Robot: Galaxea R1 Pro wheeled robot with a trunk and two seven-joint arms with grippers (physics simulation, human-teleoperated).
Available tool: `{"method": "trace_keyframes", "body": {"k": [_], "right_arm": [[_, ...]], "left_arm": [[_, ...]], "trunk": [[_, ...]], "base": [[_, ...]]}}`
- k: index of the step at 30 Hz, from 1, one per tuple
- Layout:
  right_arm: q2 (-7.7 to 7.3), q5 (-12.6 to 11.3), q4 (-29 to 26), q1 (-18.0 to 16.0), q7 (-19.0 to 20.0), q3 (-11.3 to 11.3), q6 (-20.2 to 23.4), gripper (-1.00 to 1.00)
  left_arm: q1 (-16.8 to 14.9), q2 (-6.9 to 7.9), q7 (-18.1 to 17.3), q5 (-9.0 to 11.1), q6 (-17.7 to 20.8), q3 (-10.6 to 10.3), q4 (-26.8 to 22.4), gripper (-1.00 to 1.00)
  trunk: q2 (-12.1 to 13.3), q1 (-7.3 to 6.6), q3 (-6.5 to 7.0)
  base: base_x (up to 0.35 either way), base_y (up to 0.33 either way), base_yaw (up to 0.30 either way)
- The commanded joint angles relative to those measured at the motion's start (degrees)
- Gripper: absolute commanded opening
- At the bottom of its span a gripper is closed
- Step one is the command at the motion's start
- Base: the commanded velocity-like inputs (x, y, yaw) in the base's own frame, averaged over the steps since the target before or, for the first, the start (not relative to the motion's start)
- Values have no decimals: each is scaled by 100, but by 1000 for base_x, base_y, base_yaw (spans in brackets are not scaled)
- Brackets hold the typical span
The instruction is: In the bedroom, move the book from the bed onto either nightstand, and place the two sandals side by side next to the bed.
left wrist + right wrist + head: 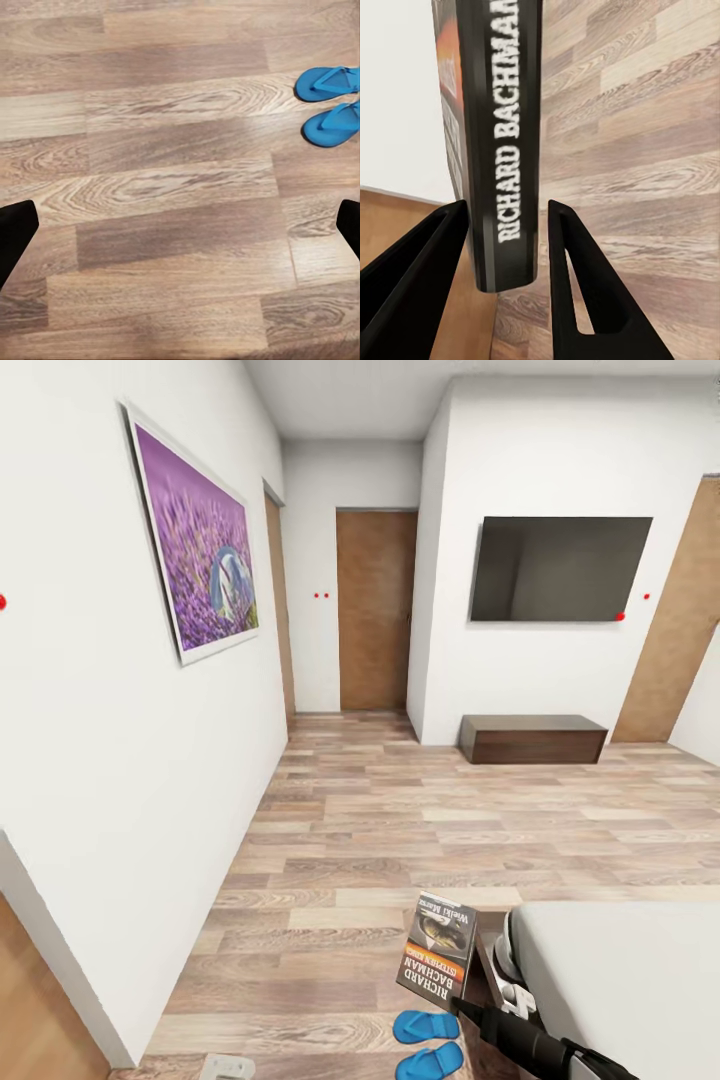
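Observation:
My right gripper (506,247) is shut on the book (502,142); its black fingers (585,292) flank the spine lettered "RICHARD BACHMAN". The book (438,950) hangs upright above the wood floor, just left of the bed (620,970) corner, with my right gripper (462,1002) under it. Two blue sandals (425,1027) (430,1062) lie side by side on the floor beside the bed, below the book. My left gripper (180,225) stands open over bare planks, with the sandals (326,81) (334,124) off to one side. The nightstand is partly in view beside the bed, behind the book.
A white wall with a lavender picture (195,535) runs close along the left. Ahead are a wall TV (560,568), a low dark bench (533,738) and brown doors (375,610). Wood floor (400,830) stretches between wall and bed.

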Motion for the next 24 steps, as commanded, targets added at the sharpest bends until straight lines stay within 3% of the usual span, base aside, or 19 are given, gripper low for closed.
{"method": "trace_keyframes", "body": {"k": [1, 24], "right_arm": [[-1, -31, 2, -4, 20, -5, 32, -100], [9, -31, 9, -4, 6, -5, 32, -100]], "left_arm": [[-4, 1, -15, -57, -19, 49, 5, 100], [-4, 1, -15, -48, -19, 54, -9, 100]], "trunk": [[-4, 0, 3], [-4, 0, 61]], "base": [[0, 0, 0], [0, 0, 0]]}}
